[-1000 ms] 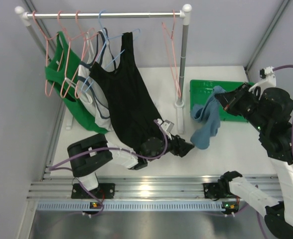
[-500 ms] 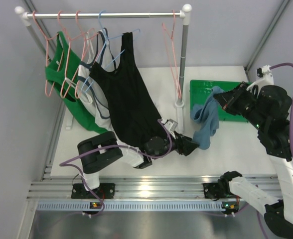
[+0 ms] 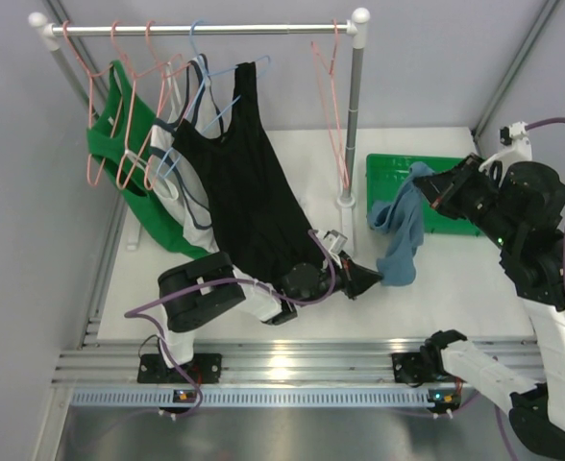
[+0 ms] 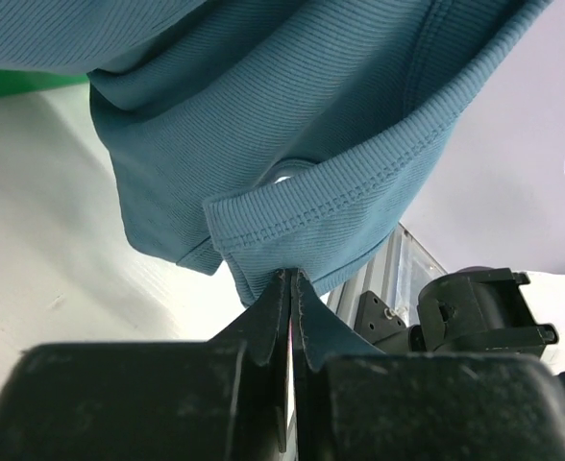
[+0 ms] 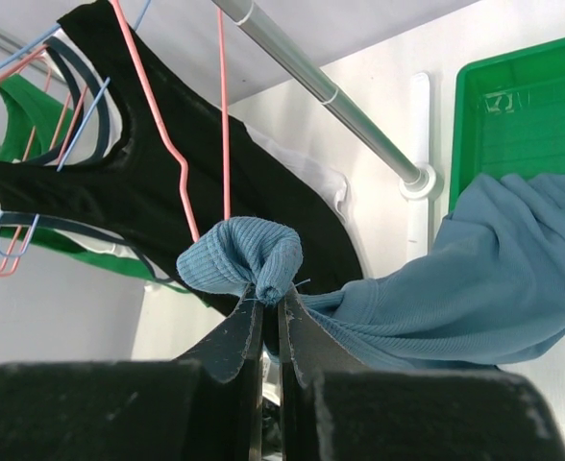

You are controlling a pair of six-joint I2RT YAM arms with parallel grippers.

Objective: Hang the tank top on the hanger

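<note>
Limp teal tank top; upright salmon hanger

Black tank top hangs from the rail — green tray on the table.

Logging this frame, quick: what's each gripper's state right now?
Left gripper: closed, empty, by the hem of the dusty blue ribbed tank top.
Right gripper: closed on a bunched fold of the same top.

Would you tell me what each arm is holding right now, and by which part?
Only the right arm holds the tank top: the left jaws are shut empty by its stitched hem at the low end, the right jaws pinch a bunched fold at the upper end.
</note>
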